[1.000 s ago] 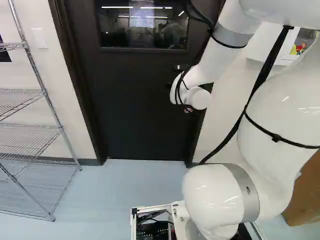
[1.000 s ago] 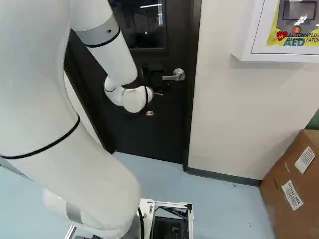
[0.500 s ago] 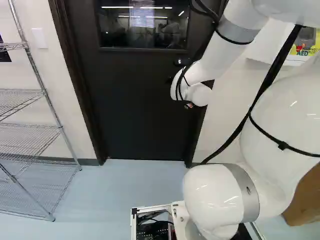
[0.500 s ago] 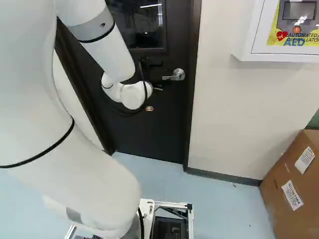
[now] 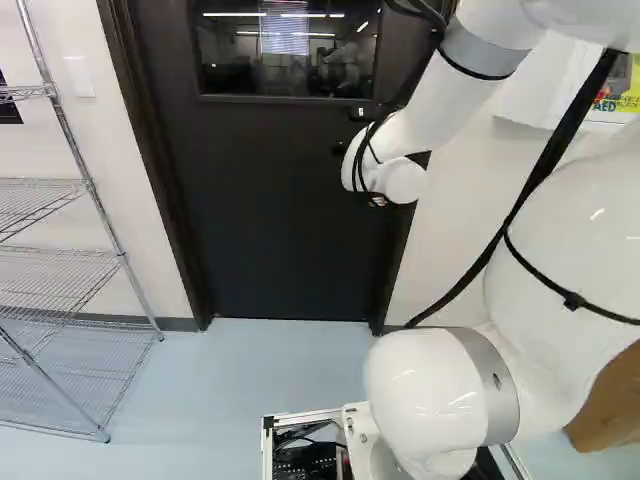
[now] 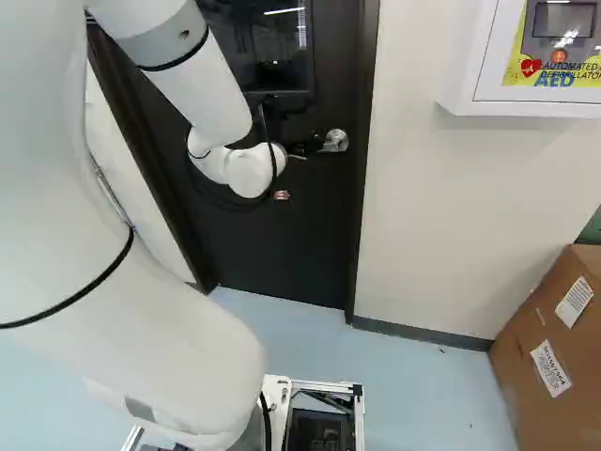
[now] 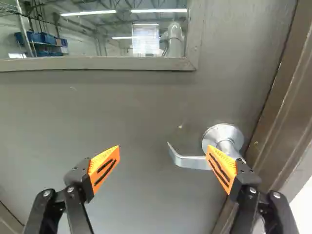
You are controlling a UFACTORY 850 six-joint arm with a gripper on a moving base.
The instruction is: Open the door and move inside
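As a white robot arm (image 5: 470, 80) reaches across a dark door (image 5: 280, 215), its black gripper (image 6: 303, 148) stands at the metal lever handle (image 7: 191, 162). From where I stand, the door is closed in its frame, the handle mounted near one edge, below the window (image 5: 285, 50). The pincer is spread wide, its orange pads (image 7: 104, 168) well apart; one overlaps the handle's stem in the wrist view, the lever's curved end reaching into the gap (whether they touch, I cannot tell). Wire shelving (image 5: 122, 256) stands at the left of the left base view; a cardboard box (image 6: 512, 390) sits at the right of the right base view.
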